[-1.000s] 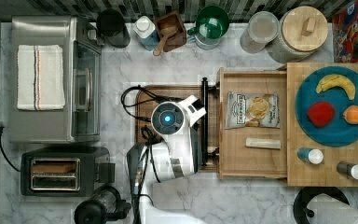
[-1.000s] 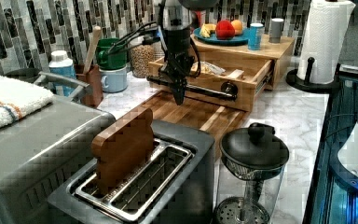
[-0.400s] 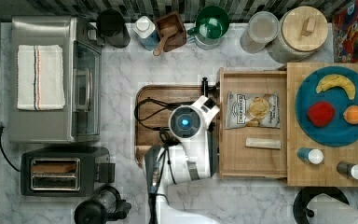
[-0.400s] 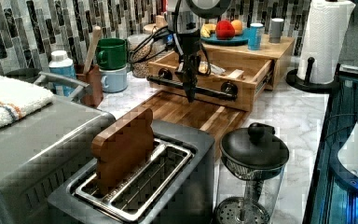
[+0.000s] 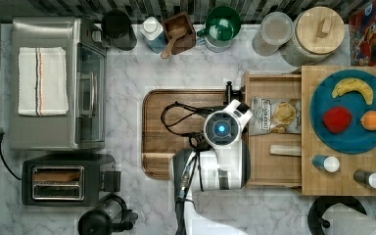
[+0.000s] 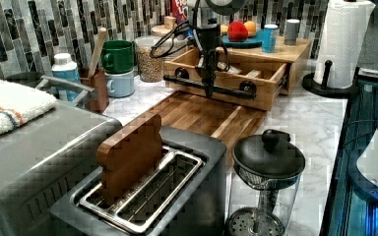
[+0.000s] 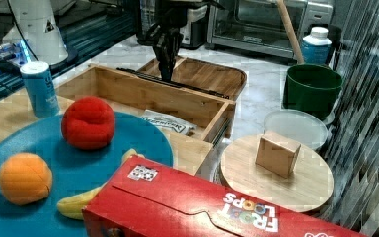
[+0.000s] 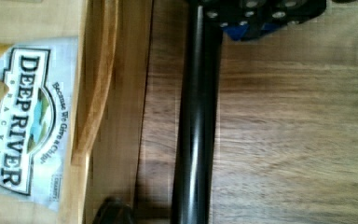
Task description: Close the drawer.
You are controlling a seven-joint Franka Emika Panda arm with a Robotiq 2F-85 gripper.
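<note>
The drawer (image 5: 272, 161) stands partly pulled out from under the light-wood top (image 5: 345, 181), projecting toward the top view's left over the marble counter (image 5: 127, 73). Its black bar handle (image 6: 209, 86) runs along the front edge, raised on two round mounts. In the wrist view the handle (image 8: 196, 121) lies between the drawer front and the darker tray surface.

Inside the drawer lie a chip bag (image 5: 275, 115) and, nearer the robot base in the top view, a small light-wood stick (image 5: 285, 150). The bag's label (image 8: 21, 121) reads "Deep River".

The gripper (image 6: 209, 87) hangs vertically at the handle, near the middle of the bar in the left view. In the right view the gripper (image 7: 167, 74) reaches down to the bar on the tray side. Whether its fingers are spread or closed cannot be told.

The brown tray (image 5: 176, 132) lies flat on the counter just to the top view's left of the drawer front, with a black cable looped above it.

On the top sits a blue plate (image 5: 352, 142) holding a banana (image 5: 351, 87), a red fruit (image 5: 337, 119) and an orange (image 5: 373, 120). Two shakers (image 5: 325, 163) stand beside the plate.

At the top view's left stand a toaster oven (image 5: 58, 83) with a folded towel (image 5: 41, 81) on it and a toaster (image 5: 61, 180). A green mug (image 5: 221, 23), a lidded jar (image 5: 319, 34) and a cereal box (image 5: 372, 32) line the far edge.
</note>
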